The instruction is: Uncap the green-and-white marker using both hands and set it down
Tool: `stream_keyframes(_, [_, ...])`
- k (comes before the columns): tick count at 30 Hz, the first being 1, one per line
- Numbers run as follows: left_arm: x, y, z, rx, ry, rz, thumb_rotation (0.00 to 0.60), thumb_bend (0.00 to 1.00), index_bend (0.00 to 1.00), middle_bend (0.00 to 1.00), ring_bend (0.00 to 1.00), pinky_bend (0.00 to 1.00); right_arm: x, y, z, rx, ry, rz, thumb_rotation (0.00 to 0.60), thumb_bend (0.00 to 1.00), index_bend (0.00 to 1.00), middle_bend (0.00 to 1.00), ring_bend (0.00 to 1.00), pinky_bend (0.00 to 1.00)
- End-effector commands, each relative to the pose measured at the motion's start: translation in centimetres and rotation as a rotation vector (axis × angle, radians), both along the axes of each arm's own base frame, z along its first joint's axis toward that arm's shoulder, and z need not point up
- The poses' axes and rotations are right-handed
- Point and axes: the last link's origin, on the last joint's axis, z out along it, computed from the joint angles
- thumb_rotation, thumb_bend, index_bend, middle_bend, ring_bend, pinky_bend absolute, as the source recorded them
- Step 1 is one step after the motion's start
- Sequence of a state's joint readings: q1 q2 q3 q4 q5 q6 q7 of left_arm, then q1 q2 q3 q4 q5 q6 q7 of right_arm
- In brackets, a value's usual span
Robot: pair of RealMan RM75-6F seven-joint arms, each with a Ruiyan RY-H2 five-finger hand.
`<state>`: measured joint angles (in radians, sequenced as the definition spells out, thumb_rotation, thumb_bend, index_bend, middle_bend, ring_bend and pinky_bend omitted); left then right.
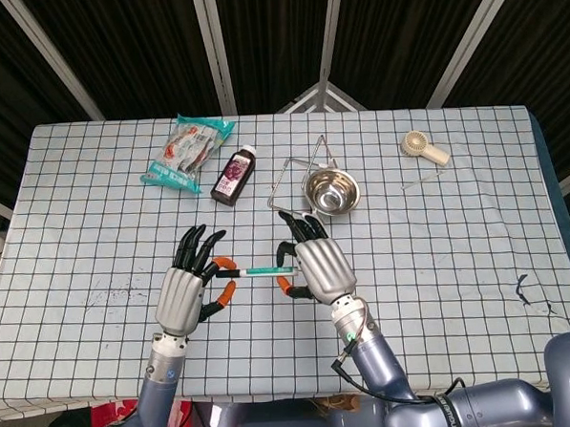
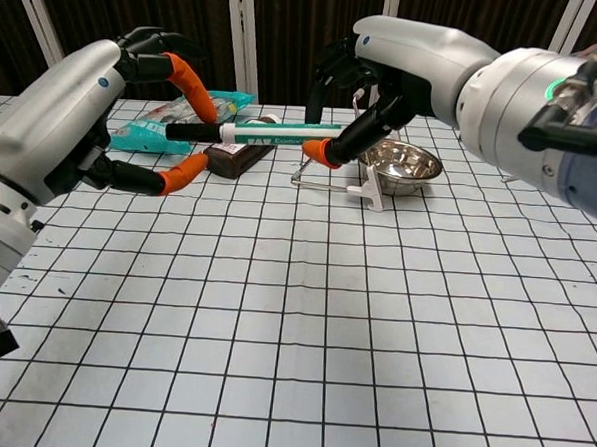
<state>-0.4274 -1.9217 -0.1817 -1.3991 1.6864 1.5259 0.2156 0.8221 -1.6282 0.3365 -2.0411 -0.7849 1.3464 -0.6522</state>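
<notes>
The green-and-white marker [image 1: 259, 270] hangs level above the checked table, its black cap pointing towards my left side. My right hand [image 1: 321, 267] pinches its green end between thumb and fingers. In the chest view the marker [image 2: 273, 134] runs left from the right hand [image 2: 407, 64]. My left hand [image 1: 186, 293] is at the cap end. Its orange-tipped fingers [image 2: 191, 78] stand above the cap and its thumb below, spread apart around it with a visible gap. The left hand [image 2: 93, 123] holds nothing.
At the back of the table lie a snack bag [image 1: 188, 147] and a dark bottle [image 1: 235, 176]. A metal bowl [image 1: 330, 192] sits in a wire stand [image 1: 297, 175] just behind the right hand. A small fan [image 1: 423, 147] lies far right.
</notes>
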Motion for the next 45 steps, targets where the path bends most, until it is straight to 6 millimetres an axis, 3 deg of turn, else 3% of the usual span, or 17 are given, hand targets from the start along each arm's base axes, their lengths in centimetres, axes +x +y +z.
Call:
stream_keyframes(1, [0.1,0.0,0.0,0.004,-0.003,-0.003,0.6,0.44,0.47,0.14,0.0,0.0,-0.2,0.0,-0.1,0.002,0.0,-0.003,0.6,0.41,0.62,0.07,0.12,0.07])
stream_keyframes(45, [-0.5,0.6,-0.5,0.015,-0.014,0.023,0.6,0.47,0.53,0.18,0.0,0.0,-1.4,-0.3,-0.6,0.017,-0.029,-0.028,0.6,0.41,0.62,0.07,0.12,0.07])
